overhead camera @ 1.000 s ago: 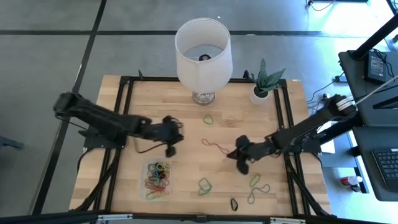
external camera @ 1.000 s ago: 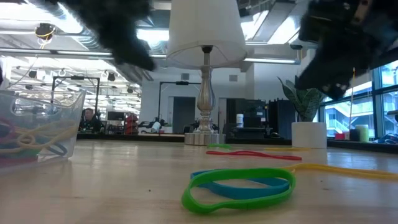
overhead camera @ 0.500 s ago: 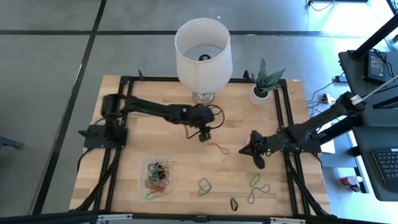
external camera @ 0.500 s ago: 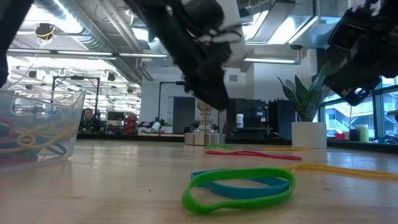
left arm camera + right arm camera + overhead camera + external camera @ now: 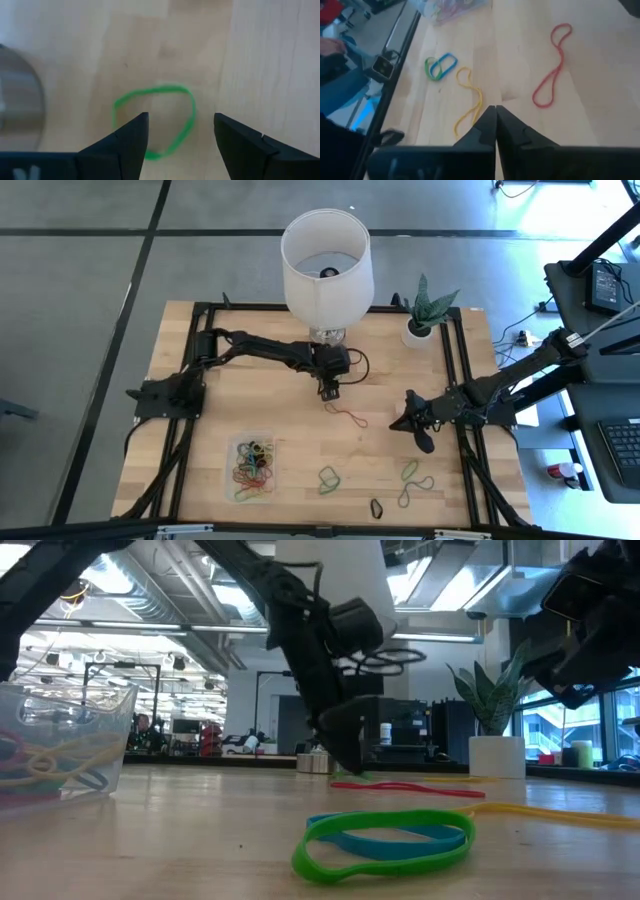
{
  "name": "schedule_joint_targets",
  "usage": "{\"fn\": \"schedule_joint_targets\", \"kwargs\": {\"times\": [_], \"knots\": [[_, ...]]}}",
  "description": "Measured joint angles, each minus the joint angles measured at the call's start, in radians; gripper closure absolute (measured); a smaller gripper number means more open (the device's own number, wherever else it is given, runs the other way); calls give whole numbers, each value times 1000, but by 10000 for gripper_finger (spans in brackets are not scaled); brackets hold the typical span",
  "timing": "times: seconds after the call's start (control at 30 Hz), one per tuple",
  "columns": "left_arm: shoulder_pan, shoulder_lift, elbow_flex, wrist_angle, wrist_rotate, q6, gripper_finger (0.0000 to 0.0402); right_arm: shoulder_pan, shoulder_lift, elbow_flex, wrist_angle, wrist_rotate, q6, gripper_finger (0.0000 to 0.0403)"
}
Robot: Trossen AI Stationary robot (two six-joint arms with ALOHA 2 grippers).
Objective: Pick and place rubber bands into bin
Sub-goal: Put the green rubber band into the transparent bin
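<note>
A green rubber band (image 5: 155, 120) lies flat on the wooden table beside the lamp's metal base (image 5: 20, 100). My left gripper (image 5: 180, 142) hangs open just over it, pointing steeply down, and the band's near end runs under one finger. In the high view that gripper (image 5: 328, 387) is right in front of the lamp. The clear bin (image 5: 252, 465) at the near left holds several coloured bands. My right gripper (image 5: 415, 427) is shut and empty, at the right above the table. A red band (image 5: 346, 416) lies between the two grippers.
A white lamp (image 5: 327, 265) and a potted plant (image 5: 425, 320) stand at the far edge. Loose bands lie near the front: a green and blue one (image 5: 328, 478), yellow and green ones (image 5: 412, 480), a black one (image 5: 377, 507). Black frame rails (image 5: 200, 350) border the table.
My left gripper has swung from above the bin's far side toward the table's right and far edge, and has come down over the green band by the lamp base. My right gripper has drawn back toward the table's right edge, still shut.
</note>
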Motion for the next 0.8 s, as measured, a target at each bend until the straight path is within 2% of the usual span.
{"fn": "schedule_joint_targets", "kwargs": {"times": [0.13,0.2,0.3,0.4,0.43,0.53,0.63,0.8], "knots": [[0,24,3,-15,-3,34,198,0,-24,0,-44,-4,4,397],[0,32,6,-34,6,23,217,0,-36,0,-52,-8,4,397],[3,34,7,-61,32,-13,280,0,-43,0,-56,-9,23,397],[3,23,4,-71,37,-36,373,0,-44,0,-52,-9,30,397],[1,16,2,-76,38,-45,385,0,-44,0,-52,-9,30,397],[-22,-25,-6,-145,67,-87,398,0,-44,0,-48,-8,31,397],[-59,-118,-4,-215,66,-139,398,0,-44,0,-45,-8,32,397],[-168,-309,-3,-333,-17,-262,399,-1,-44,0,-41,0,30,397]]}}
